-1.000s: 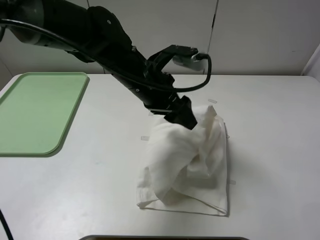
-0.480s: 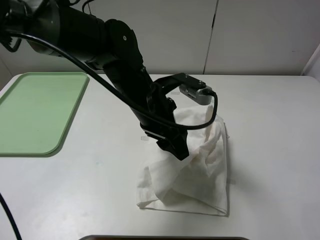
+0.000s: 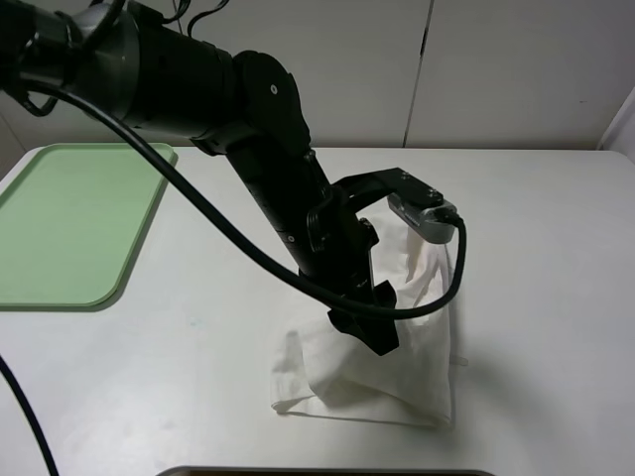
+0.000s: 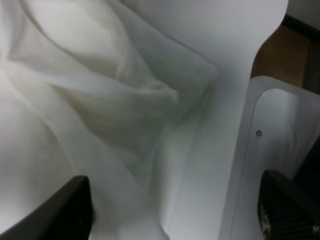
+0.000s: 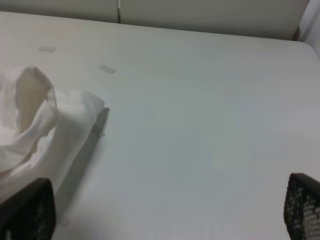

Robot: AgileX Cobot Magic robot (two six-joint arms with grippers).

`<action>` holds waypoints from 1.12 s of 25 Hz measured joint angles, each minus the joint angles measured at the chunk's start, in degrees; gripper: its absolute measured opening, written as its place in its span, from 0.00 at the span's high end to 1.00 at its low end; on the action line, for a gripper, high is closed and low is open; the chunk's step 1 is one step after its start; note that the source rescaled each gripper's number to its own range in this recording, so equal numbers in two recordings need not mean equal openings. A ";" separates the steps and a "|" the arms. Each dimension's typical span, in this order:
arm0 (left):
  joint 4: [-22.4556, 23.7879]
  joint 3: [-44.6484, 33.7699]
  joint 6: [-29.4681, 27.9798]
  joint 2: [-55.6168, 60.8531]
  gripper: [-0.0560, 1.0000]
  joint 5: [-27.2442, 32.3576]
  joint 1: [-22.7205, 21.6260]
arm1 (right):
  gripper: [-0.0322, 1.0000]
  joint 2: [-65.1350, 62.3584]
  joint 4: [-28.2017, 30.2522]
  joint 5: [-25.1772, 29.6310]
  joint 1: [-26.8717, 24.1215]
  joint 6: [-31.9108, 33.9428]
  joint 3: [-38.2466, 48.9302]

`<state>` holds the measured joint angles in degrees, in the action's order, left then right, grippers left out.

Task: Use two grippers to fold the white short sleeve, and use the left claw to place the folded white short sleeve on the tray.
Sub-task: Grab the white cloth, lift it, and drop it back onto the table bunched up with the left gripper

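While the left claw (image 3: 369,332) reaches across the middle of the white table (image 3: 556,248), I see its tip above the white short sleeve (image 3: 422,372), which lies bunched and partly folded just right of the table's centre. From the high camera the black fingers show over the cloth, but I cannot tell from there how they stand. My left wrist camera settles it: two dark fingertips (image 4: 65,207) show at opposite lower corners of the picture, wide apart, with wrinkled folds of the shirt (image 4: 100,100) between and beyond them, so the jaws are spread and grip nothing. A looped black cable (image 3: 451,278) and a small grey box (image 3: 422,213) hang off the wrist, over the shirt's far edge.

On the right wrist camera I see the right gripper's (image 5: 165,212) mesh-textured pads (image 5: 302,205) far apart at the picture's edges, over bare table, with the shirt's raised corner (image 5: 35,115) off to one side. That gripper does not show in the high view.

Well apart from the shirt, the light green tray (image 3: 69,223) lies flat at the table's far left.
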<state>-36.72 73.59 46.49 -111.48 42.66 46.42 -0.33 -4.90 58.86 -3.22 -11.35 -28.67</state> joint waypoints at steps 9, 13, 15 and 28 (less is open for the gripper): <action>4.63 0.00 -6.62 -0.04 0.30 -5.72 0.56 | 0.00 0.00 0.00 0.00 0.00 0.00 0.00; 5.51 -0.06 -8.07 -0.04 0.30 -4.44 0.58 | 0.00 0.00 0.00 0.00 0.00 0.00 0.00; 5.57 -0.68 -8.14 -0.04 0.30 -3.80 0.89 | 0.00 0.00 0.00 0.00 0.00 0.00 0.00; -5.56 -3.85 2.03 -0.23 0.31 0.59 5.60 | 0.00 0.00 0.00 0.00 0.00 0.00 0.00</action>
<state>-42.28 69.74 48.52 -111.70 43.25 52.02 -0.33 -4.90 58.86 -3.22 -11.35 -28.67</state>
